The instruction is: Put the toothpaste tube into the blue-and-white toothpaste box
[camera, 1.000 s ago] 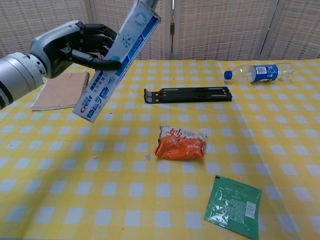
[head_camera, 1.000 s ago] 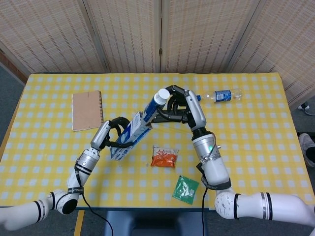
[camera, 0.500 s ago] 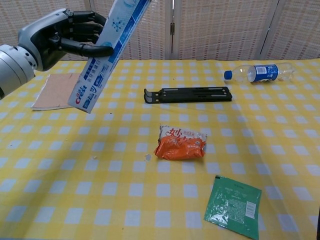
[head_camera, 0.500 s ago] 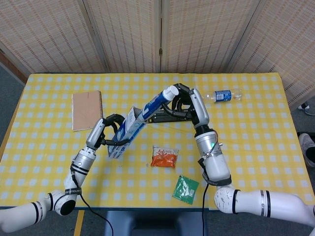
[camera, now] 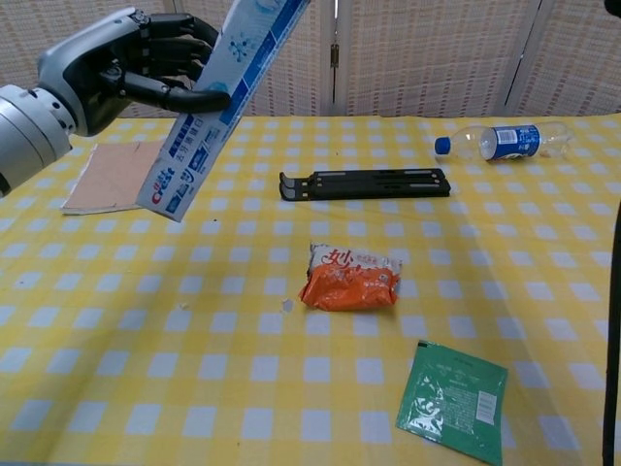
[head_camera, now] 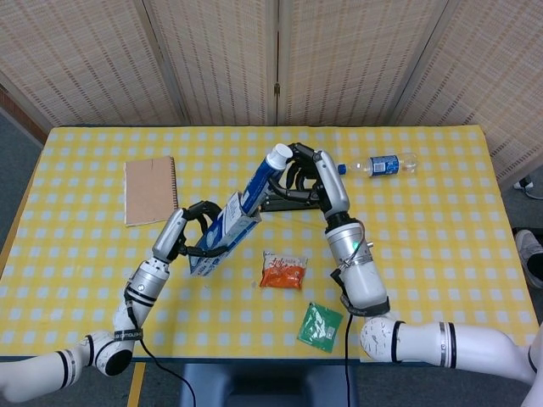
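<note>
Blue-and-white cardboard is up in the air: the toothpaste box (camera: 215,102) is lifted clear of the yellow-checked table (head_camera: 441,220), tilted with its lower end toward the left edge and its open upper end rising toward the middle. The left hand (camera: 121,63) grips it around the middle, fingers (camera: 184,97) wrapped over the box face. From the head view the toothpaste tube (head_camera: 263,176) is poking out of that upper end, white cap topmost, its lower part already inside the box. The right hand (head_camera: 307,174) sits at the cap end, fingers curled about the tube near the cap, though I cannot tell how firmly they pinch it. Below the pair, the table's centre carries a black flat stand (camera: 365,183) lying crosswise, and nearer the front an orange snack packet (camera: 350,277). A green sachet (camera: 452,399) lies close to the front edge, right of centre. A water bottle (camera: 503,141) lies on its side toward the back right, well apart from the hands. A brown notebook (head_camera: 150,189) rests near the left edge, just beyond the box's lower end. There is open cloth along the right side and in the front left corner.
</note>
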`<state>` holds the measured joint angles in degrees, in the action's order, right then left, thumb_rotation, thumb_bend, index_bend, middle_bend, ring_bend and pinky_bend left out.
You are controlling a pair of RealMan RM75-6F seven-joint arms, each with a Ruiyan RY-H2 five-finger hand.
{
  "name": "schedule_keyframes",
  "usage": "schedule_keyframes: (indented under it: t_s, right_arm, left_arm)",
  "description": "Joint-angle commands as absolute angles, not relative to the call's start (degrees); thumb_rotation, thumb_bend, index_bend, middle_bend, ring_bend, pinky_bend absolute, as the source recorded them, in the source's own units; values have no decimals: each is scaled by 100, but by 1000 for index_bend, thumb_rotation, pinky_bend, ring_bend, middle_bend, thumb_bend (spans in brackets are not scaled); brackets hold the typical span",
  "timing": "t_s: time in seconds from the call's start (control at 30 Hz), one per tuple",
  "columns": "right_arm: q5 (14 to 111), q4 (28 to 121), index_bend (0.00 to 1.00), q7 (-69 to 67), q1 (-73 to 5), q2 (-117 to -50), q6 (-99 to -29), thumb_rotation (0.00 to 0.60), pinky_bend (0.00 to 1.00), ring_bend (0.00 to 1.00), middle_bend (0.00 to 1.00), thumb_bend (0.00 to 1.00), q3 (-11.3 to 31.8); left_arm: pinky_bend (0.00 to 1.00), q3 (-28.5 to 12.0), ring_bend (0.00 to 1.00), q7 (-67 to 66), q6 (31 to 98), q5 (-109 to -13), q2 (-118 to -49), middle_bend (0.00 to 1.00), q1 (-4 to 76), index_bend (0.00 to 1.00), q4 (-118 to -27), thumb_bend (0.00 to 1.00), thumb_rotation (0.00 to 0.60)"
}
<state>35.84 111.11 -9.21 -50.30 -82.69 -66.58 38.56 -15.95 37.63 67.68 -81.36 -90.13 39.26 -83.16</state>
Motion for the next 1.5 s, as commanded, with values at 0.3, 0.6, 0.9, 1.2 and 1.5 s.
schedule_keyframes:
  t_s: [0.3, 0.6, 0.9, 1.2, 1.5]
  right_arm:
    - [4159, 11194, 66, -1114, -4940, -7988, -6092, 600, 242, 162, 51, 400, 3668]
    - [4300, 11214, 0, -1201, -4891, -7697, -5720, 600, 25, 13, 0, 400, 3540]
    - [4720, 11402, 0, -1802, -4636, -7407, -5529, 600, 3, 0, 0, 400, 3655]
    - [5165, 11497, 0, -2114, -4393, -7017, -5427, 600, 0, 0, 0, 393, 3636]
    - [6136, 11596, 0, -1402, -3547, -6148, -5745, 600, 0, 0, 0, 393, 2677]
  left_arm:
    - [655, -1620, 477, 3703, 6767, -8093, -9017, 544, 3954, 463, -8402, 150, 600]
    - [655, -1721, 477, 3932, 6736, -7972, -8933, 544, 3940, 463, -8413, 150, 600]
    - [655, -1899, 478, 4587, 6962, -7994, -8903, 544, 3868, 464, -8393, 150, 600]
    - [655, -1842, 477, 4487, 6981, -8061, -8919, 544, 3886, 463, -8361, 150, 600]
    - [655, -1131, 476, 3780, 6706, -8596, -8545, 544, 3816, 463, -7926, 150, 600]
